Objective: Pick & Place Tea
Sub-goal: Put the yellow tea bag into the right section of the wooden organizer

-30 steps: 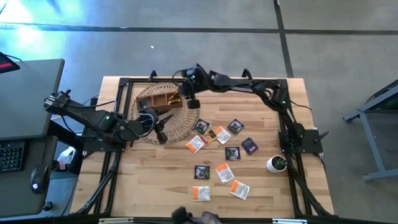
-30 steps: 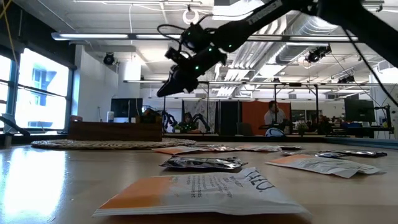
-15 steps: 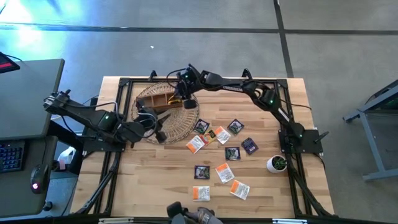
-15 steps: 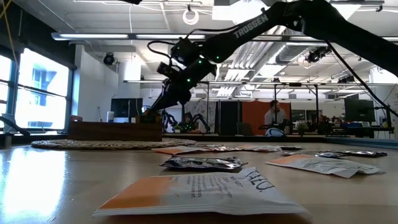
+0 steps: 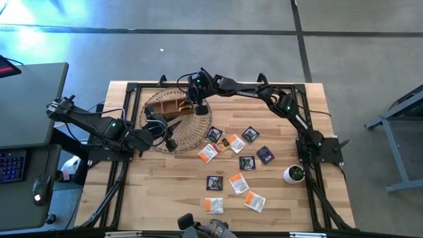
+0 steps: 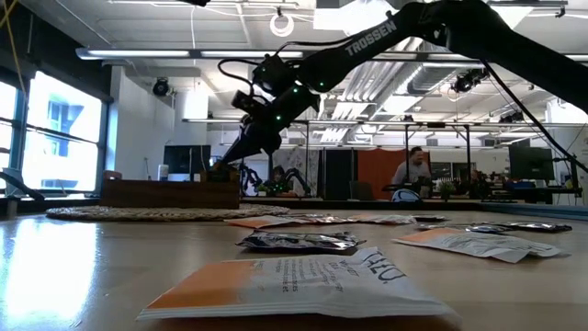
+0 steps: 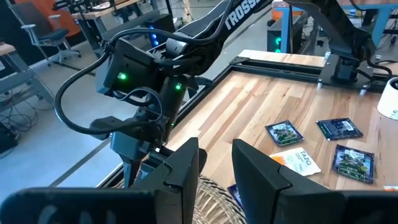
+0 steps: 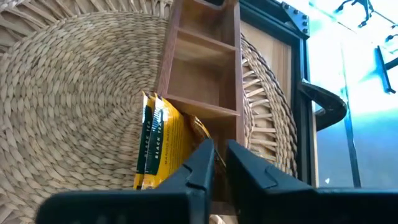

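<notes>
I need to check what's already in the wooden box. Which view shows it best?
The right wrist view: the wooden box runs down its middle, yellow sachets standing in one compartment, two others bare. The high view shows it small under the right gripper; the low view, only its side.

Tea sachets (image 6: pixel 299 280) lie scattered across the wooden table (image 6: pixel 73 276) as the right gripper (image 6: pixel 223 163) dips toward a wooden box (image 6: pixel 170 191) behind them.

Grey floor (image 5: pixel 198 59), tall bright windows (image 6: pixel 55 138), and a ceiling lamp (image 6: pixel 282 23) overhead.
</notes>
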`<control>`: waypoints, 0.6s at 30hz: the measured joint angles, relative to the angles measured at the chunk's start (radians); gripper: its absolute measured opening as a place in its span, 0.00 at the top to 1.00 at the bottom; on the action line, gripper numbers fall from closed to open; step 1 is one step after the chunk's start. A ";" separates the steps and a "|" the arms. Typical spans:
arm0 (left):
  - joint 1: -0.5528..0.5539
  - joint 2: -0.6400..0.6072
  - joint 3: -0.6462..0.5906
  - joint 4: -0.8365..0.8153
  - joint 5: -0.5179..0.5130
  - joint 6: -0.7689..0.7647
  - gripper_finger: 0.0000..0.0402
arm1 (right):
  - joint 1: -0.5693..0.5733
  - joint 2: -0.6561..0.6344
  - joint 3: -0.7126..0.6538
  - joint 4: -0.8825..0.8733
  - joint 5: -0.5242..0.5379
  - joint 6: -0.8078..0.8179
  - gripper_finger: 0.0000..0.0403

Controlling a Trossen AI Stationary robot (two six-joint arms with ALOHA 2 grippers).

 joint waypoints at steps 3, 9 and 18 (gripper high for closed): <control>0.000 0.000 0.000 0.000 0.000 0.000 0.76 | 0.000 0.000 0.000 -0.002 0.000 0.005 0.99; 0.000 0.000 0.000 -0.018 0.001 -0.003 0.76 | 0.001 0.000 0.000 -0.035 -0.001 0.024 0.99; 0.000 0.000 0.000 -0.038 0.001 -0.022 0.76 | 0.050 0.000 0.000 -0.072 -0.095 0.046 0.99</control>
